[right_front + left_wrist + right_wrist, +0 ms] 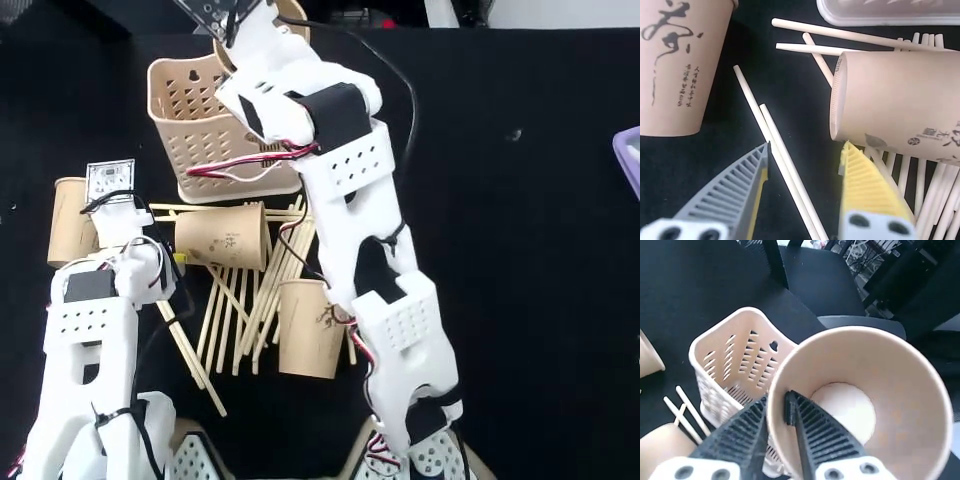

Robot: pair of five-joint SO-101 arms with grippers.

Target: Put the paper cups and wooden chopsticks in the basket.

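Left gripper (pixel 805 150): nearer to the arm bases than the right one. It hangs low over the table with jaws spread wide and nothing in them.
Loose chopsticks (pixel 785 165): two wooden sticks lying flat side by side, running right between those open jaws. They're light, stiff and thin, and I'd guess they'll roll or swivel if pinched near an end, so grab them mid-length.
Front cup (pixel 310 330): a paper cup sitting on the near edge of the chopstick pile (pixel 235 310).
Tipped cup (pixel 900 105): lying on its side across more sticks, just beside the yellow finger. The paper wall is thin and will probably cave if squeezed across the belly (the rolled rim is the stiff bit, so go there).
Far-left cup (pixel 680 65): also down on the black cloth, on the other side of the jaws and apart from the sticks.
Right gripper (pixel 776 402): closed onto the held cup (pixel 865 390), one finger inside the wall and one outside, pinching just under the rim. That looks like a decent hold for something this light.
Basket (pixel 730 360): slotted plastic, farthest back, standing upright. The held cup is up in the air next to it, and I can't tell if it's squarely over the opening.
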